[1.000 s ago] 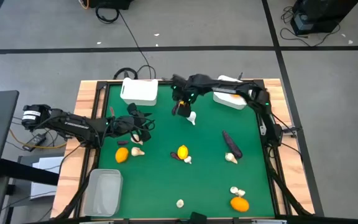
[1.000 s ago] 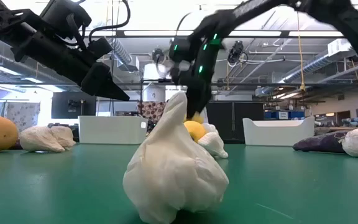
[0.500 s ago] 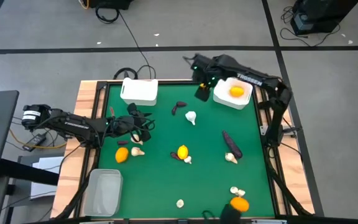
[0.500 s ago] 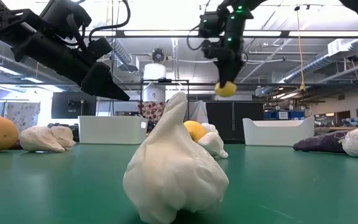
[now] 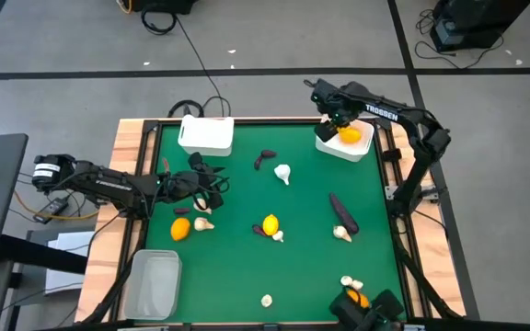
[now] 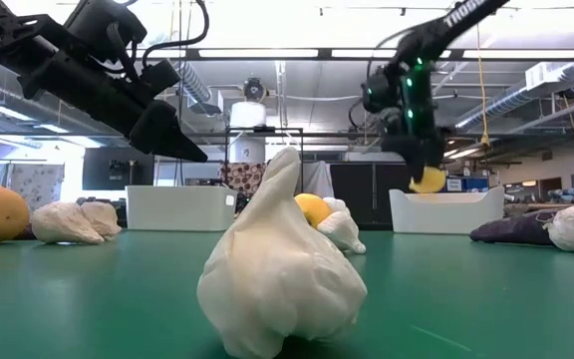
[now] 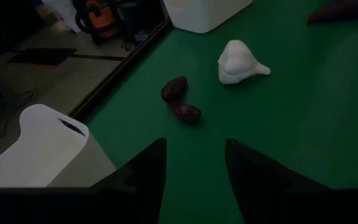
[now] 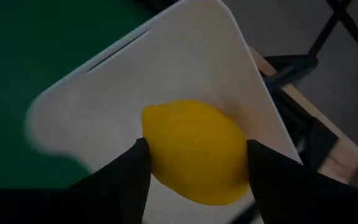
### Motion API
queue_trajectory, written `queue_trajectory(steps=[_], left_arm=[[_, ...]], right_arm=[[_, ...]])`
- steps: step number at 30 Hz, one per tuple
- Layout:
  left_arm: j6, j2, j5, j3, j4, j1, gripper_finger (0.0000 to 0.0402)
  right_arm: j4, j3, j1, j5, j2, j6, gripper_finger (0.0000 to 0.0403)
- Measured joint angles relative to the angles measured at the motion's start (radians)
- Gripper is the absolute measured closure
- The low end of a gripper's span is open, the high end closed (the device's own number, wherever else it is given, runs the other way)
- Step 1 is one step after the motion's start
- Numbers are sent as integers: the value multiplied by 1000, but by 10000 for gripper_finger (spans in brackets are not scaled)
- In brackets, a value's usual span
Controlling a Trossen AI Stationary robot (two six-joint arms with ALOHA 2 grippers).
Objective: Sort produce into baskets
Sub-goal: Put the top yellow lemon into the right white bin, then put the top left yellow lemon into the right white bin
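My right gripper [image 5: 336, 130] is at the far right of the table, over a white basket [image 5: 357, 150], and is shut on a yellow citrus fruit [image 8: 191, 152]. The low view shows the fruit [image 6: 428, 180] just above that basket's rim [image 6: 466, 194]. A yellow-orange fruit [image 5: 349, 136] shows at the basket in the high view; whether it is the held one I cannot tell. My left gripper [image 5: 213, 187] is open and empty above the table's left part, and faces a garlic bulb [image 7: 238, 62] and dark purple pieces [image 7: 180, 101] that lie on the table. My right gripper pinches the citrus fruit between its two fingers, one on each of two opposite sides [image 8: 153, 155]. The fingers point down from above. The fruit hangs at the fingers' lower ends, clear of the basket below it.
A second white basket [image 5: 206, 135] stands far left, and a translucent one [image 5: 153, 283] near left. A lemon [image 5: 270, 223], an orange fruit [image 5: 181, 228], an eggplant piece [image 5: 343, 213] and garlic bulbs [image 5: 283, 173] lie scattered. A dark object [image 5: 373, 308] at the near edge partly covers another orange fruit [image 5: 359, 299].
My right gripper has risen from near the garlic at the table's far middle and carried the citrus toward the right edge. It has then come down over the far-right white basket. A dark object has come in at the near edge, over the orange fruit.
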Motion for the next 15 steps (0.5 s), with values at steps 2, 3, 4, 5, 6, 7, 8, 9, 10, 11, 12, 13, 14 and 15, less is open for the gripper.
queue_trajectory(steps=[2, 3, 4, 5, 6, 7, 8, 9, 10, 11, 12, 13, 14, 15], left_arm=[[0, 0, 0, 0, 0, 0, 231], [0, 0, 0, 0, 1, 0, 231], [0, 0, 0, 0, 1, 0, 231], [0, 0, 0, 0, 3, 0, 231], [0, 0, 0, 0, 4, 0, 231], [-2, 0, 0, 0, 4, 0, 231], [-9, 0, 0, 0, 3, -1, 231], [-22, 0, 0, 0, 2, -3, 231], [-29, 0, 0, 0, 1, -3, 231], [-39, 0, 0, 0, -3, -3, 231], [-52, 0, 0, 0, -9, -3, 231], [-63, 0, 0, 0, -17, -3, 231], [-74, 0, 0, 0, -24, -3, 231], [-77, 0, 0, 0, -26, -3, 231]], right_arm=[[95, -66, -18, -1, 3, -1, 159], [139, -93, -23, -6, 3, -1, 156], [168, -114, -28, -22, 3, -2, 151], [187, -129, -31, -41, 3, -7, 146], [198, -140, -34, -59, 3, -16, 139], [200, -145, -35, -76, 3, -26, 130], [202, -147, -36, -84, 3, -27, 122], [205, -147, -36, -84, 3, -27, 113], [210, -147, -37, -84, 3, -26, 104], [210, -147, -37, -82, 3, -22, 97], [210, -147, -37, -80, 3, -11, 90], [216, -147, -37, -70, 3, 8, 86], [224, -147, -35, -57, 3, 25, 83], [227, -147, -30, -47, 0, 32, 81]])
